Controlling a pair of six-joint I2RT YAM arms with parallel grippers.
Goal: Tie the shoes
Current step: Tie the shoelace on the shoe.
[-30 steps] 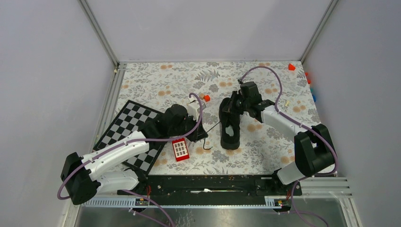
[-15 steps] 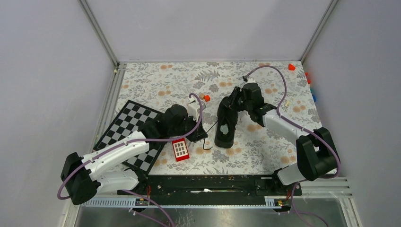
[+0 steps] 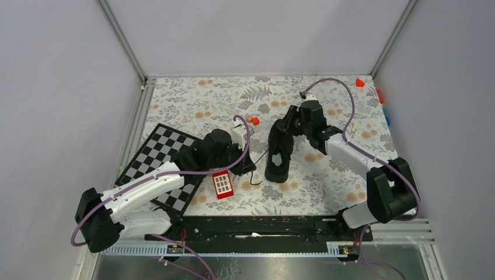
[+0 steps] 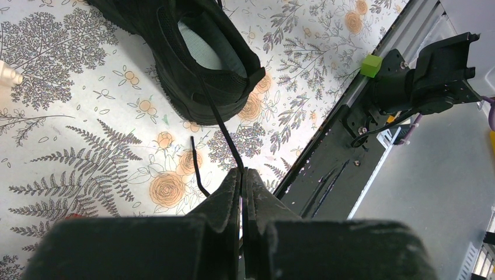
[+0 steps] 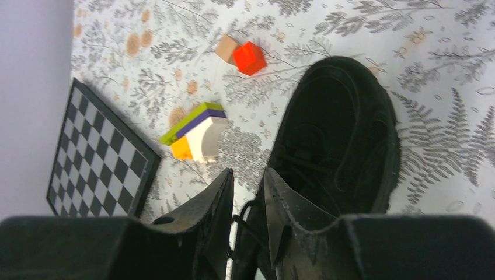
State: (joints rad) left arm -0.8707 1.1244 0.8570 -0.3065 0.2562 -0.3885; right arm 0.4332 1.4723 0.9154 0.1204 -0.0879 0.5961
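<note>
One black shoe (image 3: 279,153) stands mid-table, heel with pale insole toward the arms; the left wrist view shows the shoe (image 4: 192,52) from its heel end. My left gripper (image 4: 242,171) is shut on a thin black lace (image 4: 219,116) that runs taut up to the shoe. A second lace end (image 4: 195,169) lies loose on the floral cloth. My right gripper (image 5: 248,175) hangs over the toe end of the shoe (image 5: 344,134), jaws apart, with a lace loop lying slack below the gap. From above, the right gripper (image 3: 284,127) sits at the shoe's far end.
A chessboard (image 3: 160,160) lies under the left arm, with a red keypad toy (image 3: 222,184) beside it. A stack of coloured blocks (image 5: 198,129), a red block (image 5: 249,57) and a wooden block (image 5: 225,48) lie left of the shoe. A green block (image 4: 370,64) sits by the front rail.
The shoe has swung and slid left, its heel now nearer the left gripper. The right gripper's jaws have parted and let go. The left arm has kept still.
</note>
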